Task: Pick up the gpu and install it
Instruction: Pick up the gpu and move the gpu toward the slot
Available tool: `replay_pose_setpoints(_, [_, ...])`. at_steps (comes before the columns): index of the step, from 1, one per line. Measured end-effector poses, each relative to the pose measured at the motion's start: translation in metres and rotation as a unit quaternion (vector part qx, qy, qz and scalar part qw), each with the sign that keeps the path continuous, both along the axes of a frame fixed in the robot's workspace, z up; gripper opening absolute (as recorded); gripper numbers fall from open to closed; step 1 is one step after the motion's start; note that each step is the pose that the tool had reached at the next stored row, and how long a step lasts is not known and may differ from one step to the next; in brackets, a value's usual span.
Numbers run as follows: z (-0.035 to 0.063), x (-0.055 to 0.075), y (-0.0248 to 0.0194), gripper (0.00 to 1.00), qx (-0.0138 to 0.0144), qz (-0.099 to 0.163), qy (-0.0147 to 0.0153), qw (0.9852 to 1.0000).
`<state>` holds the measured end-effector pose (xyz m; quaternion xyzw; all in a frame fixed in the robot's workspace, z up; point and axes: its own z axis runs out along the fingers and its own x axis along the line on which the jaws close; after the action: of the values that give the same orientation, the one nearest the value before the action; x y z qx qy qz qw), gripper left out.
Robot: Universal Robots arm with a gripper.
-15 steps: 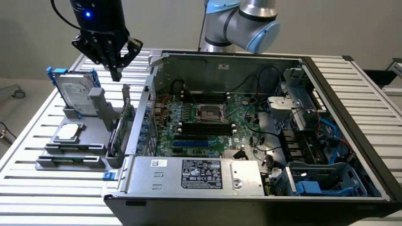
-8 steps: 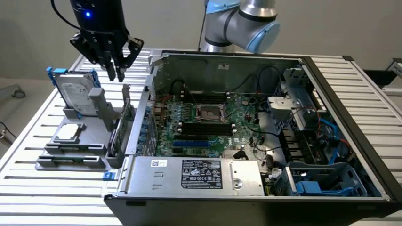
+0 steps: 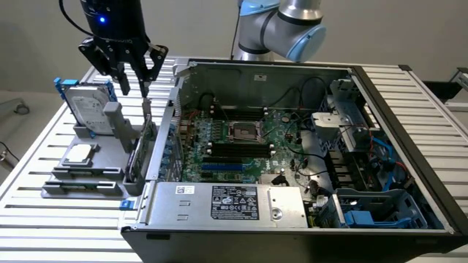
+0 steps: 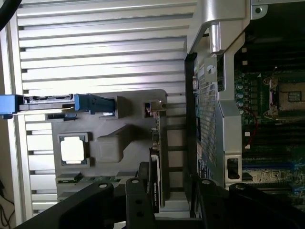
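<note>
- The black two-fingered gripper (image 3: 133,87) (image 4: 172,180) hangs above the table, just outside the open black-and-silver computer case (image 3: 292,244) (image 4: 209,109), on the side at the exterior view's left.
- Its jaws stand partly open with nothing between them. They grip nothing and touch nothing.
- The gpu (image 3: 139,150) (image 4: 156,162), a thin flat dark card, stands on its long edge in a grey plastic holder stand (image 3: 80,186) (image 4: 124,133) that sits right against the outside wall of the case.
- Of everything in the stand, the card is closest to the case, running parallel to its wall and just beside it.
- In the wrist view the card shows edge-on, in the gap between the two fingers (image 4: 138,195) and nearer one of them than the other. In the exterior view the fingertips are clearly above its top edge.
- A silver-grey hard drive in a blue frame (image 3: 89,112) (image 4: 45,99) stands upright in the same stand, farther from the case than the card.
- A small square silver CPU chip (image 3: 80,154) (image 4: 73,150) lies flat in a pocket of the stand, also on the side away from the case.
- Inside the case lies a green motherboard (image 3: 241,145) with a square metal processor socket (image 3: 243,131) (image 4: 290,98) near its middle.
- A silver power supply box with a black label (image 3: 227,203) fills the near edge of the case in the exterior view.
- Case and stand rest on a slatted aluminium table (image 3: 29,170) (image 4: 95,47).
- The grey and light blue robot arm (image 3: 292,27) rises behind the case.
</note>
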<state>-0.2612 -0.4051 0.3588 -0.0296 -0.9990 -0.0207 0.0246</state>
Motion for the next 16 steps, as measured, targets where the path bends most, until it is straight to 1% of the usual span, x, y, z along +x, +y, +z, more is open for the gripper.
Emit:
replay_pose_setpoints(4, [-0.0061, 0.0, -0.0069, 0.42, 0.0003, 0.005, 0.0066, 1.0])
replay_pose_setpoints(6, [-0.0096, 0.0, -0.0096, 0.42, 0.0008, 0.008, 0.0091, 0.9999])
replay_pose_setpoints(10, [-0.017, 0.0, -0.0147, 0.42, 0.0021, 0.016, 0.0122, 0.9998])
replay_pose_setpoints(16, [-0.0277, -0.001, -0.0215, 0.42, 0.0051, 0.032, 0.0166, 0.9993])
